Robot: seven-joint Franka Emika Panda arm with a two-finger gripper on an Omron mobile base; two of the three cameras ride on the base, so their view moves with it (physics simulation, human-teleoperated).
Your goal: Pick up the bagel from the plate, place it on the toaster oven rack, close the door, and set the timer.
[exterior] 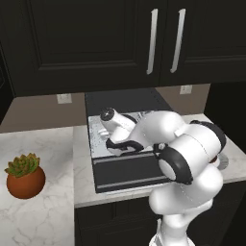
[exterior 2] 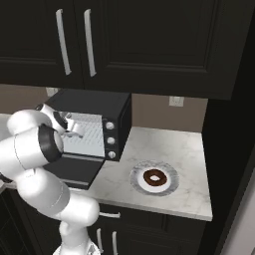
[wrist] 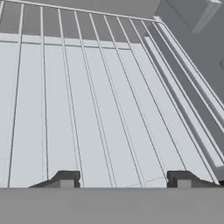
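Bagel [exterior 2: 155, 177] sits on its plate [exterior 2: 172, 185] near the table's [exterior 2: 187, 149] front right corner while my pincer [wrist: 122, 180], spread and empty, hovers over the oven rack [wrist: 87, 109]; closing here, I judge, grabs nothing.

We see a glossy white arm [exterior: 192, 158] built of thick rounded segments, each swelling like a smooth shell. Between the segments sit dark, nearly black joint rings, and one broad round end cap [exterior: 171, 168] shows a pale grey face inside a black collar. A smaller grey disc caps the far wrist link [exterior: 107, 114]. From the right base view the same white shells and a black band [exterior 2: 47, 144] repeat. The gripper [wrist: 122, 183] ends in two small dark grey, blocky finger tips [wrist: 65, 179].
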